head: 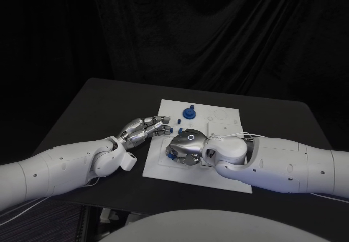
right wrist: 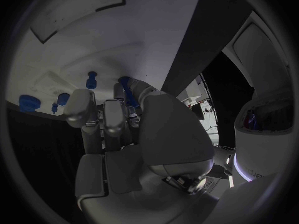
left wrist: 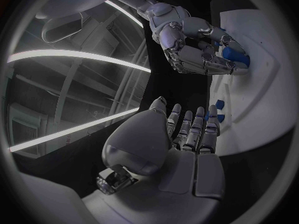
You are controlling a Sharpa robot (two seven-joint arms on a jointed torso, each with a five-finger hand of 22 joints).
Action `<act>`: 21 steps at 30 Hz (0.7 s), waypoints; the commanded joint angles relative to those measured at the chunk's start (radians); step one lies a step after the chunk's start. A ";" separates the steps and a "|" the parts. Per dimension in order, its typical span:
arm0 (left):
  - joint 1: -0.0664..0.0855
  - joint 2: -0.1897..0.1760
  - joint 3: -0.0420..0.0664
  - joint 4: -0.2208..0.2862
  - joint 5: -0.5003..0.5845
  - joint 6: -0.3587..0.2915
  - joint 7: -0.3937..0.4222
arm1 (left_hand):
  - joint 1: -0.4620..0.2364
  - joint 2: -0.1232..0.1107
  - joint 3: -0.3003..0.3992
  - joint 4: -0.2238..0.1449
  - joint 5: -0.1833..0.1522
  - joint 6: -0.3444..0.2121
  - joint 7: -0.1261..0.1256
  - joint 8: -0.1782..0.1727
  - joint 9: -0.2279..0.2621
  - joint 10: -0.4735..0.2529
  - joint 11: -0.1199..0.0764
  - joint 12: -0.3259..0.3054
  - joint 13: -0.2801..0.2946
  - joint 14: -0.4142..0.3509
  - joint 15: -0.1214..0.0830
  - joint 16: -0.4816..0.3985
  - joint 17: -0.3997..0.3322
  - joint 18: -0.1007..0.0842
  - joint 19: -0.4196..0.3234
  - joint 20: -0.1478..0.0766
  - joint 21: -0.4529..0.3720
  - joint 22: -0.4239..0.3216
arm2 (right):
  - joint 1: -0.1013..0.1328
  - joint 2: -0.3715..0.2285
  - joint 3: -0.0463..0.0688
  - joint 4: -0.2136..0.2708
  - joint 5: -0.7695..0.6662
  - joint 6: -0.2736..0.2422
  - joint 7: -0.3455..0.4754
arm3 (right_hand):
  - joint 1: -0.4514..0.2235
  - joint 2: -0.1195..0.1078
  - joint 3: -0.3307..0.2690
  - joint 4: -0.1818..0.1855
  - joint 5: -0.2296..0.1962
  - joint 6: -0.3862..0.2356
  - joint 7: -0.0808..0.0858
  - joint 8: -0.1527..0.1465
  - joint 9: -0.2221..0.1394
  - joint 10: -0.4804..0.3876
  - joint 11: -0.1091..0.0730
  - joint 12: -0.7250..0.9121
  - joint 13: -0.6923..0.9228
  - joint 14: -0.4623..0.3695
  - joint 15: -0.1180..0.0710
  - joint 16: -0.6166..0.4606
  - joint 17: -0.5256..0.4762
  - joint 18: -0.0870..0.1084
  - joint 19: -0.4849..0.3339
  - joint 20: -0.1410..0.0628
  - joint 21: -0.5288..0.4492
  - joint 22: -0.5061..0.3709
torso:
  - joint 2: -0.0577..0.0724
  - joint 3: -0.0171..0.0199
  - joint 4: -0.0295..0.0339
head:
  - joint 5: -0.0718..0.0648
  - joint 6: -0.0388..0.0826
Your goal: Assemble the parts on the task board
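The white board [head: 218, 132] lies in the middle of the black table [head: 95, 106], with small blue pieces standing on it: a taller one [head: 189, 113] near the far edge and a smaller peg [head: 177, 121] just beside it. The right hand [head: 186, 147] hovers over the near part of the board with its fingers curled down around a blue piece [left wrist: 235, 56], which peeks out between the fingertips; it looks gripped. From the right wrist, a blue piece [right wrist: 127, 90] shows against the fingers [right wrist: 115, 115], and others stand further off on the board: a peg [right wrist: 91, 79] and a wide one [right wrist: 29, 102]. The left hand [head: 146, 129] hovers at the board's left edge, fingers stretched loosely forward and apart, holding nothing. Two small blue pieces [left wrist: 219, 104] sit just past its fingertips [left wrist: 212, 120].
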 commanded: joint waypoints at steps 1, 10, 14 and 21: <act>-0.002 0.002 0.001 0.001 0.007 0.011 0.036 | -0.009 0.003 0.006 0.001 -0.003 0.004 -0.001 0.006 0.001 0.001 0.009 -0.004 -0.002 -0.004 0.001 0.004 -0.002 -0.011 -0.009 -0.001 0.001 -0.001 | -0.002 -0.001 0.000 0.001 -0.008 0.007 -0.024 | -0.011 -0.007 0.000 0.006 -0.005 -0.015 -0.001 -0.018 -0.007 -0.030 0.009 -0.013 0.000 -0.015 0.007 -0.013 -0.014 0.010 -0.017 0.005 -0.024 0.122 | 0.000 0.0002 0.0012 | -0.001 0.000; -0.002 0.003 0.001 0.000 0.007 0.012 0.035 | -0.009 0.003 0.006 0.001 -0.003 0.004 -0.001 0.006 0.001 0.001 0.009 -0.004 -0.002 -0.004 0.001 0.004 -0.002 -0.011 -0.009 -0.001 0.001 -0.001 | -0.002 -0.005 0.000 0.002 -0.008 0.021 -0.034 | -0.012 -0.019 -0.012 0.005 -0.005 -0.034 -0.012 -0.066 -0.030 -0.131 0.032 -0.019 0.012 -0.051 0.025 -0.040 -0.050 0.020 -0.049 0.023 -0.090 0.108 | 0.000 0.0010 -0.0001 | 0.000 0.000; -0.003 0.002 0.001 0.000 0.007 0.012 0.034 | -0.010 0.003 0.006 0.001 -0.004 0.007 0.001 0.008 0.002 0.001 0.009 -0.004 -0.002 -0.006 0.001 0.005 -0.002 -0.011 -0.010 0.000 0.002 -0.001 | -0.002 -0.009 0.000 0.003 -0.008 0.026 -0.037 | -0.011 -0.019 -0.018 0.002 -0.005 -0.032 -0.013 -0.074 -0.034 -0.162 0.037 -0.015 0.018 -0.063 0.027 -0.049 -0.064 0.024 -0.060 0.026 -0.111 0.104 | 0.001 0.0009 -0.0015 | 0.000 0.000; -0.004 0.003 0.001 0.000 0.007 0.012 0.034 | -0.010 0.003 0.006 0.001 -0.004 0.007 0.001 0.008 0.002 0.001 0.009 -0.004 -0.002 -0.006 0.001 0.005 -0.002 -0.011 -0.010 0.000 0.002 -0.001 | -0.002 -0.018 0.000 0.005 -0.008 0.022 -0.037 | -0.013 -0.015 -0.032 0.000 -0.013 -0.025 -0.011 -0.087 -0.039 -0.223 0.044 -0.002 0.030 -0.083 0.029 -0.060 -0.083 0.029 -0.077 0.030 -0.144 0.097 | 0.002 0.0014 -0.0015 | 0.001 0.000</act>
